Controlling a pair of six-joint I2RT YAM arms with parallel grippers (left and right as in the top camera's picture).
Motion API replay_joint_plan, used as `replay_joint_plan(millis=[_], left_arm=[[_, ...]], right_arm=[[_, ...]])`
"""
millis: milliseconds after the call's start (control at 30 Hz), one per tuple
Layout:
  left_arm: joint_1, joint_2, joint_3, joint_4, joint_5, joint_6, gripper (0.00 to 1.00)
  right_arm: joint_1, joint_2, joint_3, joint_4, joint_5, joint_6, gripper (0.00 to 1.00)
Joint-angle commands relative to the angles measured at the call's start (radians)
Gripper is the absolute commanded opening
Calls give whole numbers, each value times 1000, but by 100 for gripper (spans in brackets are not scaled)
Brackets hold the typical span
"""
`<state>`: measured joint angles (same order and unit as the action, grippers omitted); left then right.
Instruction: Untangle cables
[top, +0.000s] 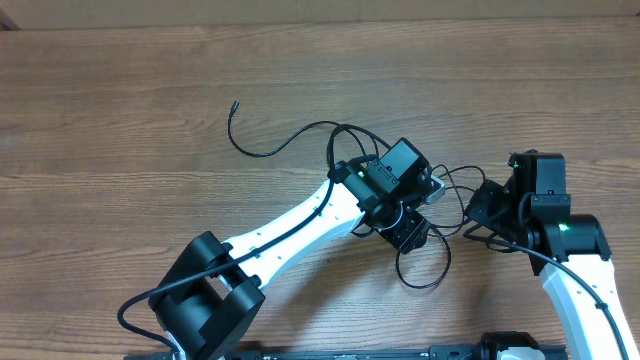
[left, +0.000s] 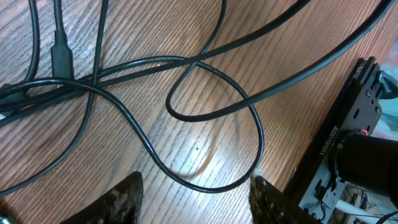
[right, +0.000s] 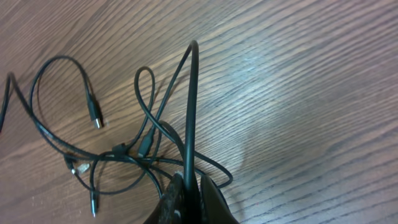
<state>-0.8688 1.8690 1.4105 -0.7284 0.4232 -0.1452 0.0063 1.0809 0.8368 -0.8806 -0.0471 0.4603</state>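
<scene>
Left hand (left: 196, 190), right hand (right: 189, 193), one tangle of black cables (right: 192, 93)

The thin black flexible cables (right: 144, 148) lie tangled on the brown wooden table (top: 120, 110), between the left jaws and the right jaws. One loop (left: 260, 140) rests on the table just ahead of the left jaws, below their gap. One strand (right: 193, 93) rises out of the right jaws, and the knot spreads ahead and left of them. A loose end (top: 234, 104) lies well apart from both.
</scene>
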Motion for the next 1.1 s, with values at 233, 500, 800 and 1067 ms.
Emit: replay_joint_plan(millis=[233, 500, 800, 1067], left_arm=[[-3, 8, 6, 39, -94, -72, 46], [0, 10, 6, 140, -391, -345, 55], [28, 63, 6, 150, -437, -546, 52], [126, 168, 6, 190, -401, -645, 53]], right_arm=[[-2, -3, 21, 13, 159, 304, 4], [-2, -3, 21, -24, 147, 298, 4], [-2, -3, 21, -47, 146, 298, 4], [-2, -3, 21, -54, 135, 294, 4]])
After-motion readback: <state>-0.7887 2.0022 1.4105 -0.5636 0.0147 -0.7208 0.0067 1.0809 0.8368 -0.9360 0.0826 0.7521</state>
